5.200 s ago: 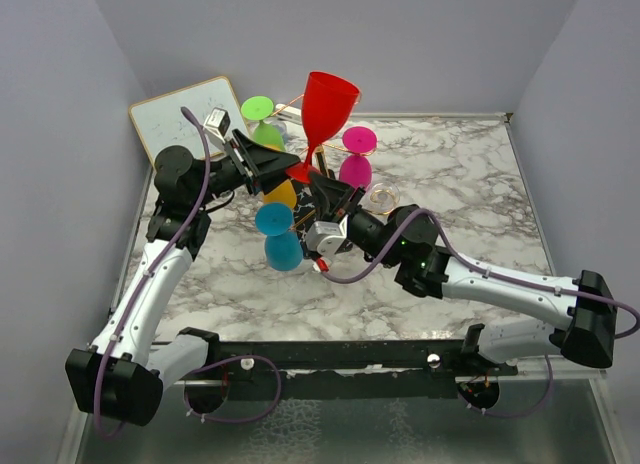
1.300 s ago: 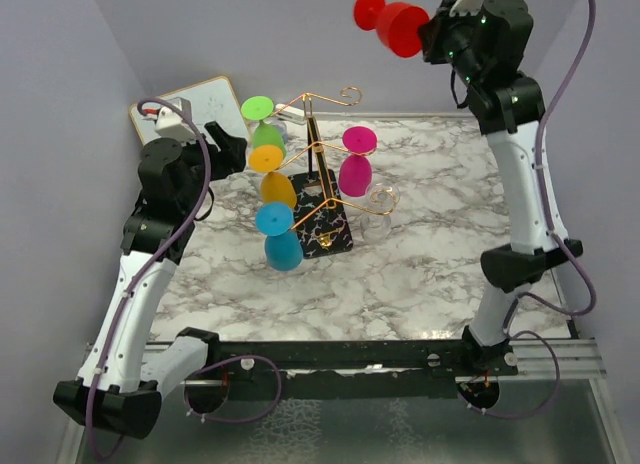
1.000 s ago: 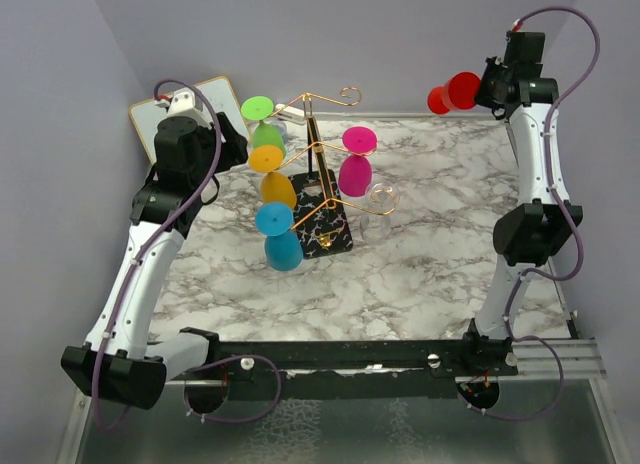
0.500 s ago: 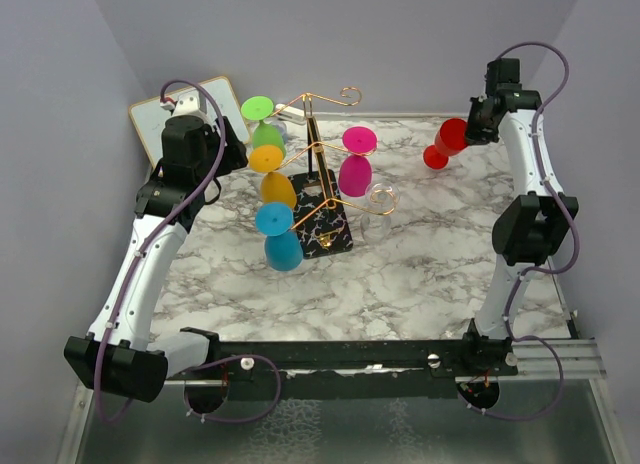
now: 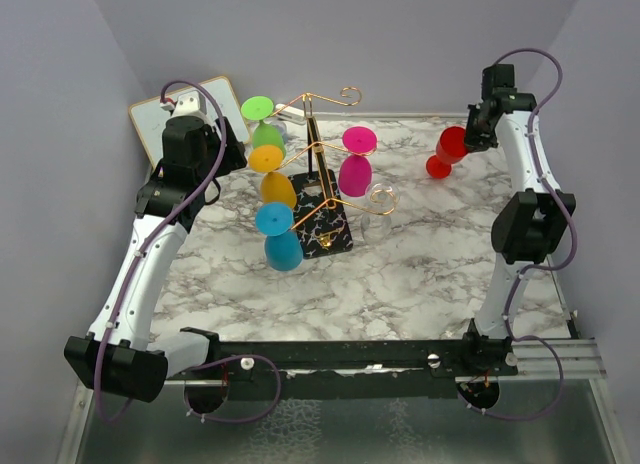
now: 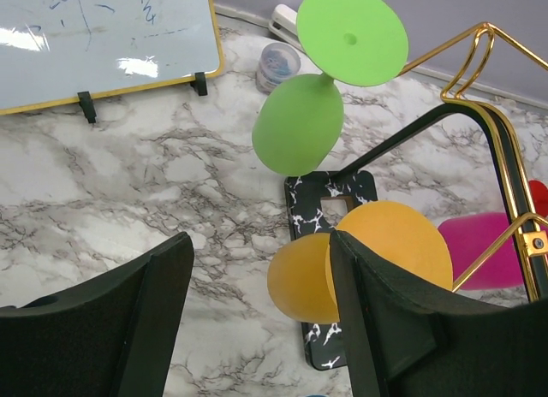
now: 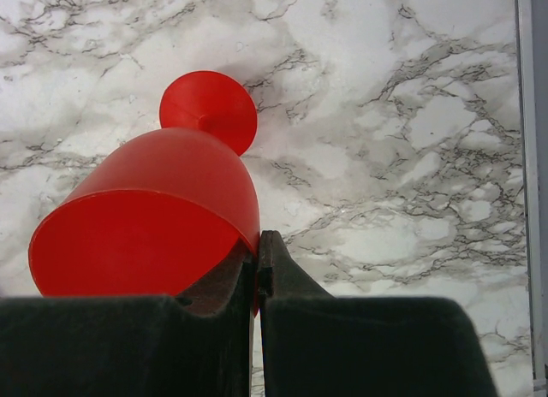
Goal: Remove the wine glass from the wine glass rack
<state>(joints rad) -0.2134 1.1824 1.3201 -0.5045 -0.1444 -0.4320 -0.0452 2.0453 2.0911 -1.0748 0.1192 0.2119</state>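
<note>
The red wine glass is off the rack and tilted low over the back right of the marble table, foot pointing down and away. My right gripper is shut on its rim, one finger inside the bowl and one outside. The gold wire wine glass rack stands on its black veined base at mid-table. Green, orange, blue and pink glasses hang on it. My left gripper is open left of the rack, the orange glass beside its right finger.
A small whiteboard leans at the back left corner, with a small jar near it. A clear glass sits at the rack's right arm. Grey walls close in the table on the left, back and right.
My right arm has swung the red glass down from high above the rack to just over the table. The left arm has pulled back left and down.
</note>
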